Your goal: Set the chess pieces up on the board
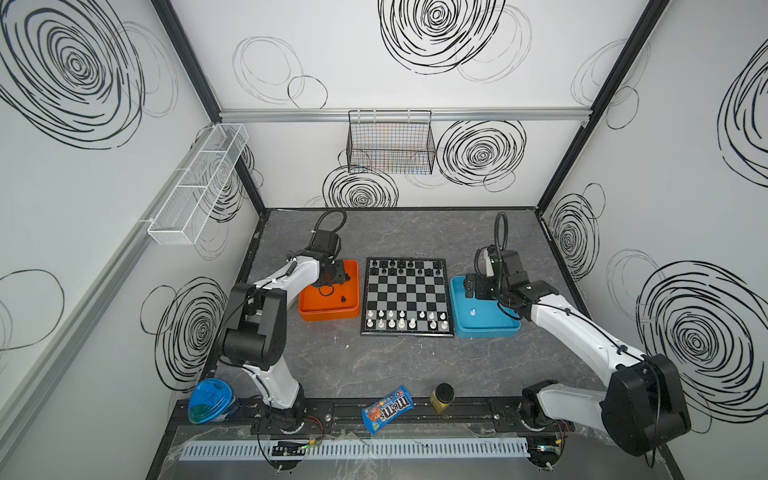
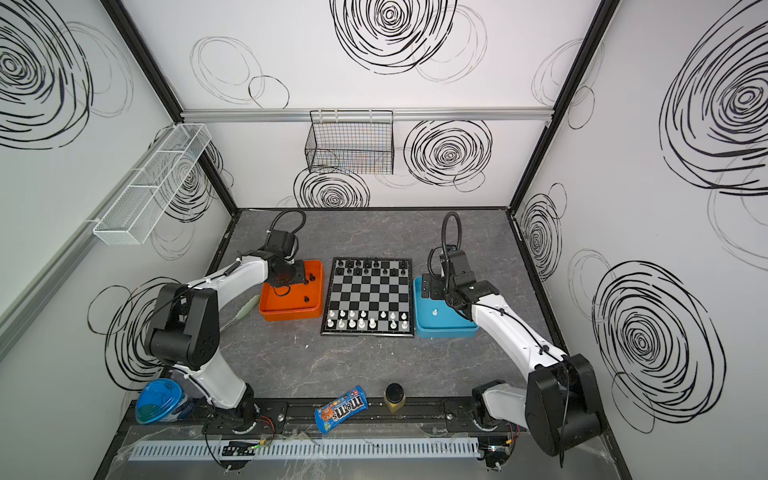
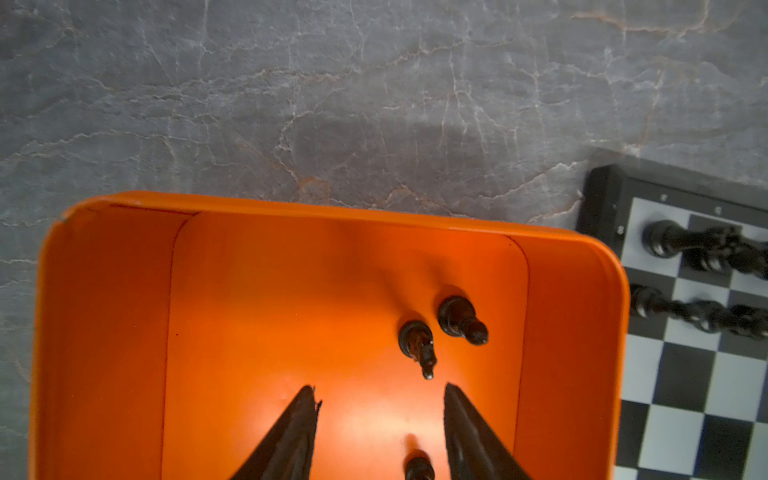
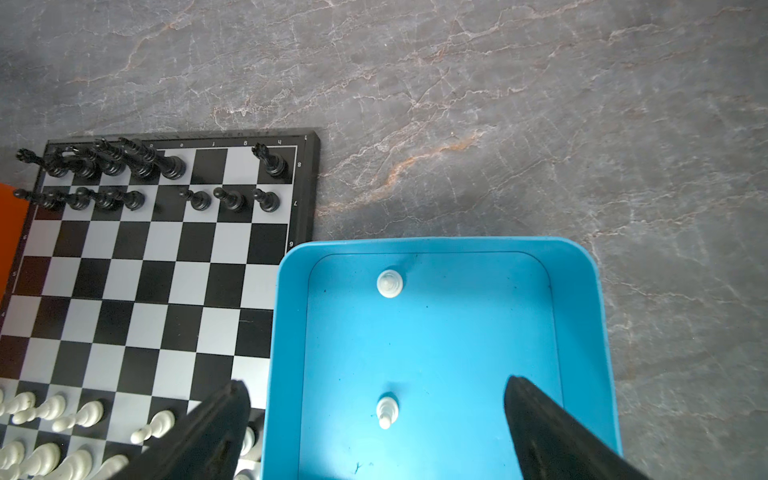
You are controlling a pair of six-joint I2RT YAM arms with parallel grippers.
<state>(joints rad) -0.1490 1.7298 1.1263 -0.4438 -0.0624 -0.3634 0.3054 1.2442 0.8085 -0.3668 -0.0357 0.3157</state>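
Found the board (image 1: 405, 296) flat in the middle of the grey table (image 1: 374, 365), set between the orange tray (image 1: 328, 314) on the left and the blue tray (image 1: 486, 329) on the right. Spotted black chess pieces (image 1: 401, 266) standing along its two far rows and white chess pieces (image 1: 401, 323) along its two near rows. And there, down inside the orange tray: caught the left gripper (image 3: 379, 388) hanging low, with fingers (image 3: 291, 436) apart and clamped on nothing. Picked out three more black ones on the tray floor through the left wrist view: a standing black pair (image 3: 415, 340) just beside each other ahead of the fingertips, and a third black piece (image 3: 419, 469) back between the two fingers, nearer one than the other, touching neither as far as could be told. Over to the other side: found the right gripper (image 4: 376, 382) spread wide at the board-side edge of the blue tray, one finger (image 4: 216, 424) over the board's edge squares, the other over the tray floor. Made out two more upright in that tray, a near white piece (image 4: 386, 411) between the spread fingers and a far white piece (image 4: 389, 283) further ahead, well apart, neither gripped. Noted a candy bag (image 1: 386, 409) and a small jar (image 1: 442, 397) at the table's front edge, well away from the board
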